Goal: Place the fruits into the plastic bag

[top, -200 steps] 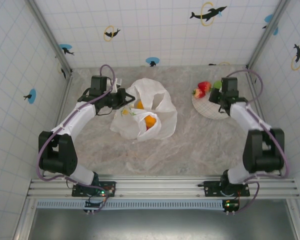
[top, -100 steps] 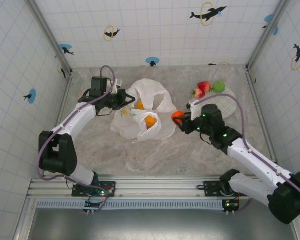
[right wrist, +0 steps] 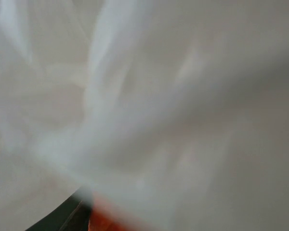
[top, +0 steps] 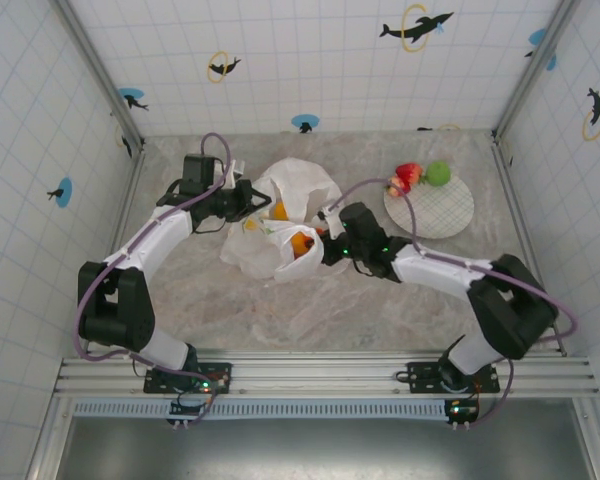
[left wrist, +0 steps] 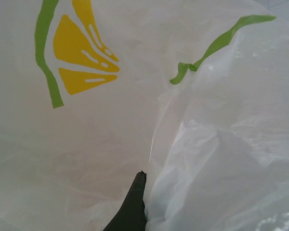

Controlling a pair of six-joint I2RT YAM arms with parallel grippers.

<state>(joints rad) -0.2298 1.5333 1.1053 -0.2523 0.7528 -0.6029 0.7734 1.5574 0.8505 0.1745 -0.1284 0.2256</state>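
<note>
1. Left jaws are pressed together, pinching the thin film of the plastic bag point(top: 305, 190) at its left rim. The left wrist view has one dark fingertip point(left wrist: 134, 204) well below the citrus print.
2. Right jaws are partly spread around a red-orange fruit point(right wrist: 103, 222), seen blurred in the right wrist view, with white bag film close in front of it. From above, they sit at the bag's right-hand mouth.
3. Inside the bag are two orange fruits, one near the middle point(top: 300, 243) and one further back point(top: 278, 210).
4. The bag lies crumpled, left of centre on the marble table point(top: 380, 300).
5. Over to the right is the checked plate point(top: 435, 212). A strawberry point(top: 408, 175) and a green apple point(top: 438, 172) sit at its far rim.
</note>
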